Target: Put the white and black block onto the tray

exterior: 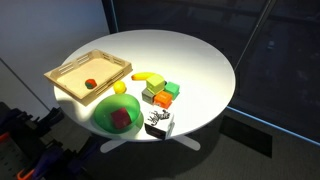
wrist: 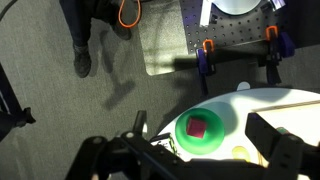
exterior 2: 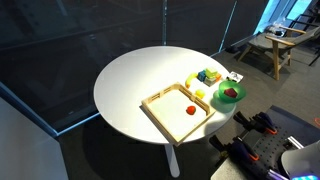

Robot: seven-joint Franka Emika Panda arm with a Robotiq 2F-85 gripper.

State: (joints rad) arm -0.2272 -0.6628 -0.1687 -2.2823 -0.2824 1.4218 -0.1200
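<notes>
The white and black block (exterior: 158,123) sits at the table's edge next to the green bowl; it also shows in an exterior view (exterior 2: 234,77) and partly in the wrist view (wrist: 165,146). The light wooden tray (exterior: 70,72) lies on the other side of the bowl and holds a small red object; it shows in both exterior views (exterior 2: 158,103). My gripper (wrist: 205,135) is open and empty. It hangs off the table's edge, looking down at the bowl, well short of the block. The arm itself is out of view in one exterior view, and only its pale base shows in the other.
A green bowl (exterior: 112,112) holds a dark red cube (wrist: 198,128). A banana (exterior: 150,77), a yellow fruit (exterior: 120,88) and orange and green cubes (exterior: 160,95) lie between tray and block. Clamps (wrist: 205,62) and a chair (exterior 2: 275,45) stand off the table.
</notes>
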